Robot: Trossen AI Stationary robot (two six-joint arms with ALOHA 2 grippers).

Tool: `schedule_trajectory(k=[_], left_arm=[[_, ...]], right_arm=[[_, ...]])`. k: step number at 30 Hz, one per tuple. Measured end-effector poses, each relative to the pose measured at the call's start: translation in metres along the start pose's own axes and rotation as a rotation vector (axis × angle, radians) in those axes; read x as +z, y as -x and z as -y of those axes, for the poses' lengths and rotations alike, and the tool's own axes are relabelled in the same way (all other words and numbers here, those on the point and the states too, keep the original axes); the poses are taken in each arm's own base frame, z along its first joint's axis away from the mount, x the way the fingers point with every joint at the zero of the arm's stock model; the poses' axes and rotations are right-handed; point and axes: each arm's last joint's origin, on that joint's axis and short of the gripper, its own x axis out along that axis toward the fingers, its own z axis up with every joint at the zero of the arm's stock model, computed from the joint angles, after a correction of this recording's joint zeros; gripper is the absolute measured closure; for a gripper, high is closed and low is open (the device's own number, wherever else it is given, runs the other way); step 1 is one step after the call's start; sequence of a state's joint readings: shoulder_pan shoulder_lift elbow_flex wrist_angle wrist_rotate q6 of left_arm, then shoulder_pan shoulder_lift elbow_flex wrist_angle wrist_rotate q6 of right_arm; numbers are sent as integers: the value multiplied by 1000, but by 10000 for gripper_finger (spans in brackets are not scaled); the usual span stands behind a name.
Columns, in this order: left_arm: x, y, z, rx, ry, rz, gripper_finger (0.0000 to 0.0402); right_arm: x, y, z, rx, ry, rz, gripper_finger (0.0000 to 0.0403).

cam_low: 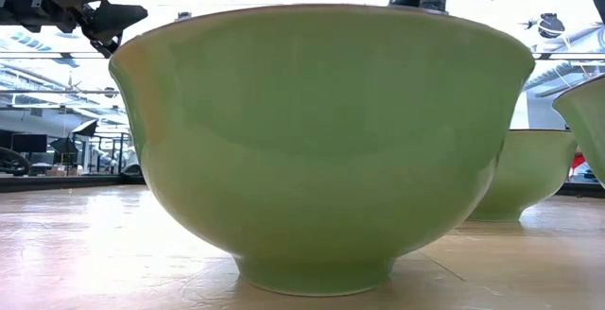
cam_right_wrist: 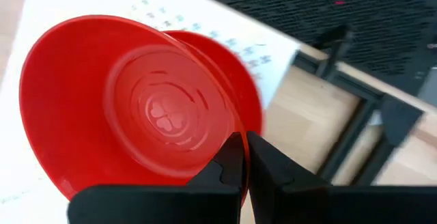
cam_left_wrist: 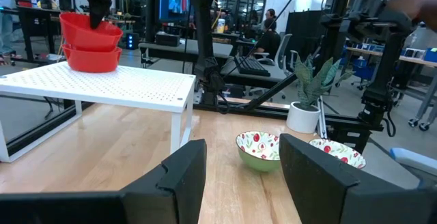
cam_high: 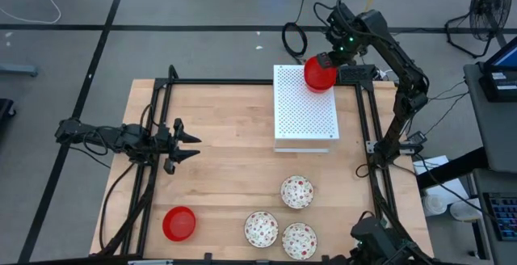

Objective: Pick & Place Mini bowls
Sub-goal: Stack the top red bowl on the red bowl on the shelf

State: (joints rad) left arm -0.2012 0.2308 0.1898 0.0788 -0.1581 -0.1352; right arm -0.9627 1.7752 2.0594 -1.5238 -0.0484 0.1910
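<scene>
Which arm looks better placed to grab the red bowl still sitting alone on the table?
Probably the left. The left gripper hangs open on the side of the table where the lone red bowl sits. The right gripper is shut on a red bowl over the white board.

A light wooden counter fills the middle of the overhead view, edged by a black metal frame. On it, toward one o'clock, stands a white perforated board raised on short legs. Off the counter at two o'clock a floor fan stands on the grey floor, and at ten o'clock a white cable loops. Beyond the counter edge, a potted plant sits in a white pot, with a person seated farther back among desks and screens.
</scene>
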Motion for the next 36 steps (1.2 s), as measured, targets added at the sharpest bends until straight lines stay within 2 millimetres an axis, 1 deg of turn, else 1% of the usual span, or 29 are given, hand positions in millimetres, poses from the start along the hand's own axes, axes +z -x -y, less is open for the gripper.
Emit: schedule_trajectory(k=[36], left_arm=[[0, 0, 0, 0, 0, 1, 215]], right_arm=[[-3, -1, 0, -1, -14, -27, 403]])
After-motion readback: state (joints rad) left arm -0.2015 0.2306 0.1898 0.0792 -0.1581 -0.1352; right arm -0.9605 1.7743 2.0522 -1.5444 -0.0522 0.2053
